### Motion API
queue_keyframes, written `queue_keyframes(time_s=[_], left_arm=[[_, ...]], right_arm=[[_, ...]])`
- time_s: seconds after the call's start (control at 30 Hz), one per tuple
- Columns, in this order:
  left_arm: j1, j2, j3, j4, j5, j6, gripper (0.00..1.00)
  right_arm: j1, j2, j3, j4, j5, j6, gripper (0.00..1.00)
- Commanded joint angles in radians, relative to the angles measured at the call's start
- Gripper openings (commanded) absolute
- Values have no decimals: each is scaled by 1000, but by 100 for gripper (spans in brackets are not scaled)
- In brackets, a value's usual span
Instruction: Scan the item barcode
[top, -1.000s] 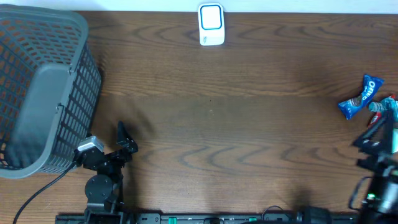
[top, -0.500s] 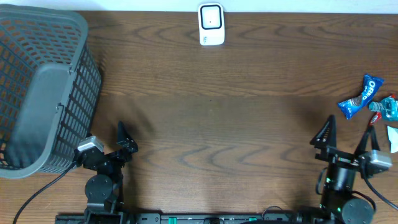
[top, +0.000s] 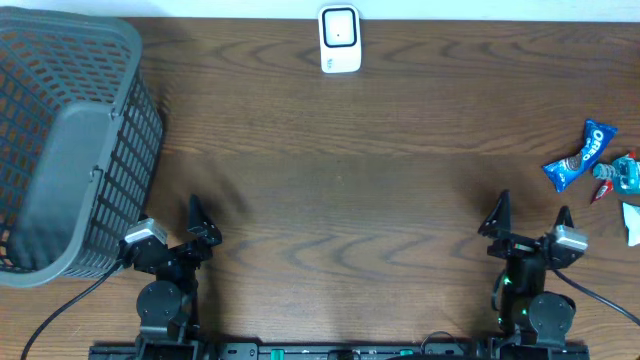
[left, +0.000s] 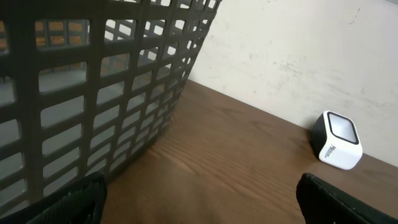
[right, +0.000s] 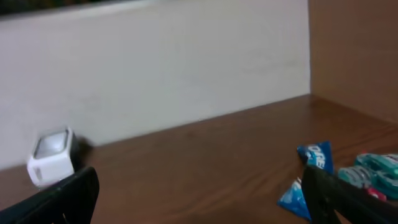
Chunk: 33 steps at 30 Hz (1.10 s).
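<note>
Looking down from overhead, a dark wooden desk (top: 340, 180) fills the view, with two robot arms parked at its near edge, one towards each corner. The left gripper (top: 203, 220) has its jaws spread wide and grasps nothing. The right gripper (top: 530, 215) is likewise fully released and empty, its black fingers pointing towards the far edge.

The blue Oreo packet (top: 582, 157) lies at the right edge of the desk, well apart from both grippers. No barcode can be made out on it. Just beside it sit a teal bottle (top: 622, 172) and a small red item (top: 600, 194). Whether they touch the Oreo packet is hard to tell. A white object (top: 633, 222) at the same edge is cut off by the picture border and cannot be identified.

A small white scanner (top: 340, 40) stands at the middle of the far edge, against a pale wall (left: 298, 50).

A grey mesh basket (top: 60, 150) occupies the far left corner, partly cut off at the left and top. What it holds, if anything, cannot be seen.

The left wrist camera shows the basket's mesh wall close up and the scanner further off. The right wrist camera is blurred. It shows the scanner at the left and the packet and bottle at the right, partly hidden behind one dark finger. In both wrist views the fingers appear only as dark shapes in the lower corners.
</note>
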Motion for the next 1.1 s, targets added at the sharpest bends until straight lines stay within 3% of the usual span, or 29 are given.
queue_keyframes(time_s=[0.0,0.1,0.9,1.07], left_arm=[[5,-6,-27,-21,2,6,98],[5,-6,-27,-21,2,6,98],[5,-6,-27,-21,2,7,98],[4,-7,-27,-21,-14,84,98]], right_arm=[[17,-9,-1,-66,6,-67,99],[17,-8,-1,-135,2,-67,99],[16,-8,-1,-134,2,-67,99],[16,-8,-1,-134,2,-67,99]])
